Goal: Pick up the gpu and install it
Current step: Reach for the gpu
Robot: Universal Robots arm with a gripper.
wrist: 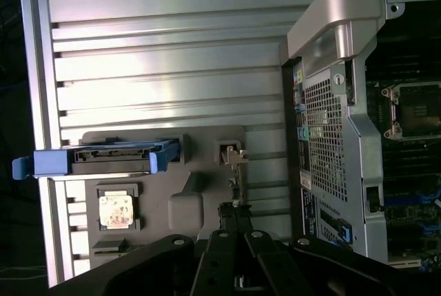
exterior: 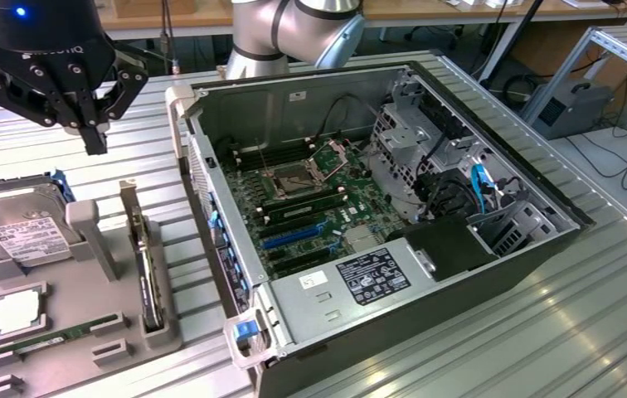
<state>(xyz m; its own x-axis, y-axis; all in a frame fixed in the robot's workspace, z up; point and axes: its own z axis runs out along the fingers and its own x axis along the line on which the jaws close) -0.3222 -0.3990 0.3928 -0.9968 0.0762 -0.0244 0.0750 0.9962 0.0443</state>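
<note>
The gpu is a thin dark card with a silvery end bracket. It stands on edge in a slot of the grey holder tray at the exterior view's left. My gripper hangs above the table behind the tray, fingers shut together with nothing between them, well clear of the card. In the wrist view the gripper points down over the gpu, which is seen edge-on. The open computer case lies to the exterior view's right of the tray, its motherboard exposed.
The tray also holds a silver hard drive in a blue caddy, a processor chip and a green memory stick. The case's rear wall stands close beside the tray. Ribbed metal table surrounds everything.
</note>
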